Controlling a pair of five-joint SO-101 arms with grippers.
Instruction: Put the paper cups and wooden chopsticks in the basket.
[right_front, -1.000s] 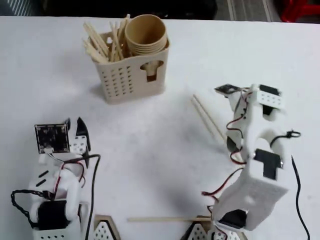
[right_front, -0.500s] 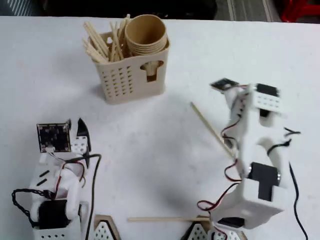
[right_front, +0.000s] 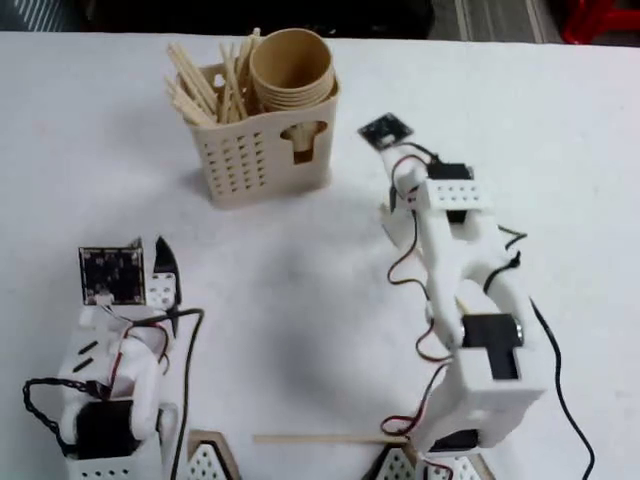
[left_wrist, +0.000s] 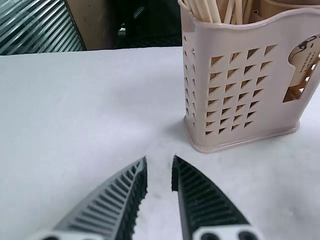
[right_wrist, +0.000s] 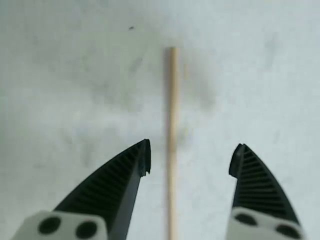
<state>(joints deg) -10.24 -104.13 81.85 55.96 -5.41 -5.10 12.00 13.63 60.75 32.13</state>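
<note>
We count one pale wooden chopstick (right_wrist: 173, 100) inside the spread right gripper (right_wrist: 192, 151), a second chopstick (right_front: 320, 438) behind it on the white table (right_front: 300, 330), left gripper (left_wrist: 160, 167) barely parted, one beige perforated basket (left_wrist: 235, 100) ahead.

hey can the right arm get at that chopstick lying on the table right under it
Probably yes. The right gripper is open above the chopstick, which lies flat on the table between its fingertips, with nothing covering it or standing in the way.
</note>
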